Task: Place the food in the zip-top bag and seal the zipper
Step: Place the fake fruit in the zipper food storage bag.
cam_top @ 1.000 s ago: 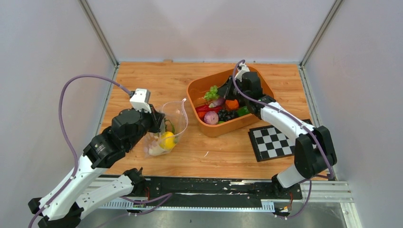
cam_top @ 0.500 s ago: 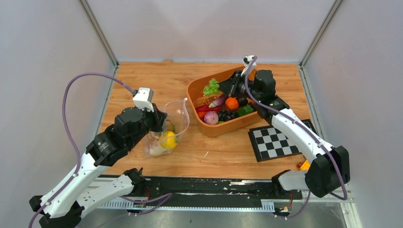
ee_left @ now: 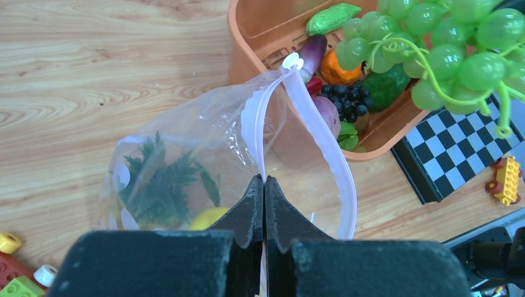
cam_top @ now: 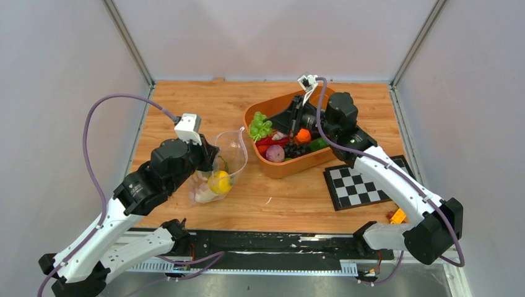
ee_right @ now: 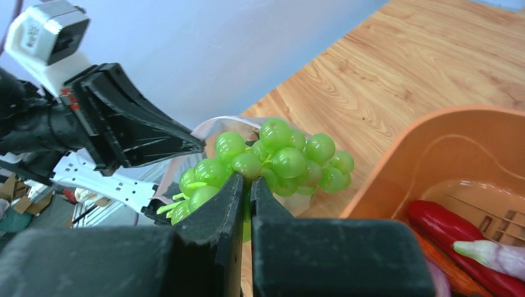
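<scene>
The zip-top bag (cam_top: 228, 162) stands open on the table, left of the orange tub (cam_top: 297, 166). My left gripper (ee_left: 264, 180) is shut on the near side of its mouth, on the zipper (ee_left: 327, 145). A yellow lemon (cam_top: 218, 182) and green pineapple leaves (ee_left: 162, 180) lie inside the bag. My right gripper (ee_right: 247, 180) is shut on a bunch of green grapes (ee_right: 278, 158), held in the air over the tub's left rim, between tub and bag. More food stays in the tub: an orange (cam_top: 303, 135), dark grapes (cam_top: 296, 149), a red pepper (ee_right: 446, 218).
A checkerboard mat (cam_top: 359, 182) lies right of the tub. A yellow-red toy block (ee_left: 506, 179) sits beside it near the table's front edge. More small blocks (ee_left: 13, 275) lie near the left arm. Grey walls close the sides and back.
My right gripper has lifted the green grapes out of the tub and carried them left toward the bag. The left gripper has held the bag's mouth almost still.
</scene>
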Motion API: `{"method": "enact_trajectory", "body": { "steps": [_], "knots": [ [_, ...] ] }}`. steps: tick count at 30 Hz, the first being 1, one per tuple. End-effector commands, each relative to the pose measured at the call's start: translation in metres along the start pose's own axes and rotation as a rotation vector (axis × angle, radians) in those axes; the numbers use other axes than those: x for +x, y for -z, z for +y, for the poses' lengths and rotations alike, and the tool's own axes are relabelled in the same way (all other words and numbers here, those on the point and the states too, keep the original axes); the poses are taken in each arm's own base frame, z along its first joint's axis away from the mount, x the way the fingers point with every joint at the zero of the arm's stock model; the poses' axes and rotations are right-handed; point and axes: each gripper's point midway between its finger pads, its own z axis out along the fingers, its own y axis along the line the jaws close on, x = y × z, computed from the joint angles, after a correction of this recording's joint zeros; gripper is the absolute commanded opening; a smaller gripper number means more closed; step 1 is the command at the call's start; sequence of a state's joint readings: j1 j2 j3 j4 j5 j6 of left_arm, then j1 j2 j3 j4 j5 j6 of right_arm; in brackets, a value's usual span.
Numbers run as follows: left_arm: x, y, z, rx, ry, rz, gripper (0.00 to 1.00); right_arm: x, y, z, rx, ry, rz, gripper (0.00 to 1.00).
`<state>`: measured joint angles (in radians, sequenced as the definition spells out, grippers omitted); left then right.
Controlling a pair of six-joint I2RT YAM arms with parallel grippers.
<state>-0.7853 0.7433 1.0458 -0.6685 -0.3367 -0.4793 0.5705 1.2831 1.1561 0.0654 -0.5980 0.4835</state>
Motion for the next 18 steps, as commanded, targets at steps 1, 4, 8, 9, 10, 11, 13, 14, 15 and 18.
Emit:
{"method": "enact_trajectory", "body": {
  "steps": [1, 4, 8, 9, 10, 11, 13, 14, 15, 18],
  "knots": [
    [-0.01, 0.0, -0.007, 0.027, 0.033, -0.04, 0.01, -0.028, 0.005, 0.049, -0.128, 0.117, -0.06, 0.0],
    [-0.01, -0.001, -0.008, 0.033, 0.034, -0.037, 0.02, -0.026, 0.001, 0.068, -0.177, 0.137, -0.052, 0.0],
    [-0.008, -0.002, -0.009, 0.039, 0.036, -0.033, 0.01, -0.017, -0.006, 0.091, -0.251, 0.17, -0.028, 0.0],
    [-0.008, -0.002, -0.01, 0.04, 0.036, -0.032, 0.01, -0.014, -0.008, 0.096, -0.268, 0.178, -0.018, 0.0],
    [-0.008, -0.001, -0.009, 0.041, 0.039, -0.034, 0.01, -0.01, -0.011, 0.098, -0.279, 0.191, -0.01, 0.0],
    [-0.009, -0.001, -0.009, 0.04, 0.039, -0.036, 0.01, -0.005, -0.015, 0.101, -0.291, 0.196, 0.003, 0.0],
    [-0.01, 0.0, -0.009, 0.042, 0.043, -0.04, 0.01, 0.002, -0.022, 0.1, -0.294, 0.192, 0.031, 0.0],
    [-0.01, 0.001, -0.009, 0.043, 0.043, -0.041, 0.01, 0.006, -0.026, 0.098, -0.294, 0.189, 0.05, 0.0],
    [-0.01, 0.001, -0.009, 0.044, 0.044, -0.043, 0.01, 0.013, -0.031, 0.094, -0.293, 0.182, 0.078, 0.0],
    [-0.011, 0.002, -0.009, 0.045, 0.044, -0.046, 0.01, 0.026, -0.041, 0.084, -0.275, 0.188, 0.126, 0.0]
  ]
}}
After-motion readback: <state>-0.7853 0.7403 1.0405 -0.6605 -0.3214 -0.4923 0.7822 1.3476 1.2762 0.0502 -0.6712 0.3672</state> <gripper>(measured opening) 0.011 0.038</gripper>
